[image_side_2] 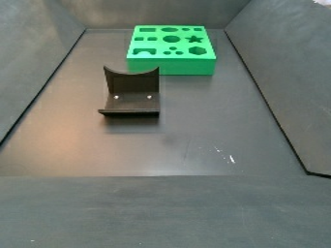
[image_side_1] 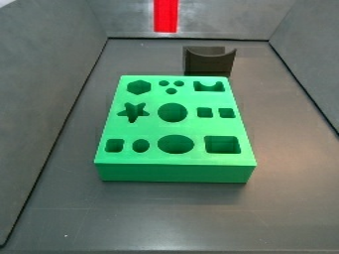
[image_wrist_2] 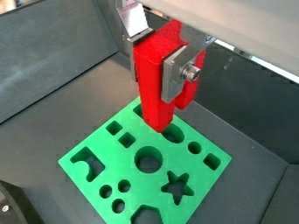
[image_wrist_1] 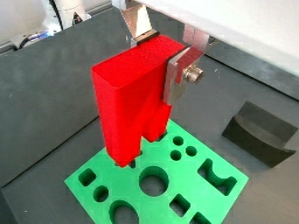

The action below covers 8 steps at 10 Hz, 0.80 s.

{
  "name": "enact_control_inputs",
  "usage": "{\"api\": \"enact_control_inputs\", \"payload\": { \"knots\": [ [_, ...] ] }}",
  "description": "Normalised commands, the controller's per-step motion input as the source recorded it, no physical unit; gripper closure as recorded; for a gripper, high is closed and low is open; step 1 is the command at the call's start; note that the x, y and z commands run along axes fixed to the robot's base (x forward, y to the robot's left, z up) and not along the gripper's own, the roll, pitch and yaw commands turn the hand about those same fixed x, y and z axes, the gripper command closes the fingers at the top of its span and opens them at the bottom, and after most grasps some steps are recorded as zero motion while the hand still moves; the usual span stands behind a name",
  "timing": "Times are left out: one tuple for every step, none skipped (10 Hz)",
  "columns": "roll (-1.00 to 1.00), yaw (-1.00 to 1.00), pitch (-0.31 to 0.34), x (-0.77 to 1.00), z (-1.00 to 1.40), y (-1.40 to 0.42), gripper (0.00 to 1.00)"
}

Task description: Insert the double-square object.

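Note:
The bright red double-square object point(image_wrist_1: 122, 105) hangs upright between the silver fingers of my gripper point(image_wrist_1: 159, 56), which is shut on its upper end. It shows the same way in a wrist view point(image_wrist_2: 152, 87), with the gripper point(image_wrist_2: 159, 58) clamped on it. Its stepped lower end hovers well above the green board with shaped holes point(image_wrist_1: 187, 181), over the holes near one corner point(image_wrist_2: 111, 149). In a side view only the red object's lower part point(image_side_1: 166, 15) shows, above the far end of the board point(image_side_1: 172, 171). The gripper itself is out of both side views.
The dark fixture point(image_side_2: 130, 92) stands on the floor beside the board point(image_side_2: 172, 66); it also shows in a side view point(image_side_1: 208, 60) and in a wrist view point(image_wrist_1: 260, 131). Dark sloping walls enclose the grey floor.

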Motion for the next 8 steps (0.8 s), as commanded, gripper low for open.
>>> {"api": "enact_control_inputs", "payload": {
  "knots": [
    [0.00,-0.27,-0.054,0.00,-0.09,-0.16,1.00],
    [0.00,-0.64,-0.149,0.33,-0.47,-0.20,1.00],
    [0.07,-0.55,-0.066,0.51,-0.71,-0.28,1.00],
    [0.14,-0.51,-0.020,0.59,-0.79,-0.25,1.00],
    [0.24,-0.64,-0.023,0.49,-0.88,-0.10,1.00],
    [0.27,-0.81,0.000,0.25,-0.72,0.00,1.00],
    [0.29,-0.82,0.000,0.21,-0.67,0.00,1.00],
    [0.31,-0.76,0.000,0.23,-0.63,0.02,1.00]
  ]
}}
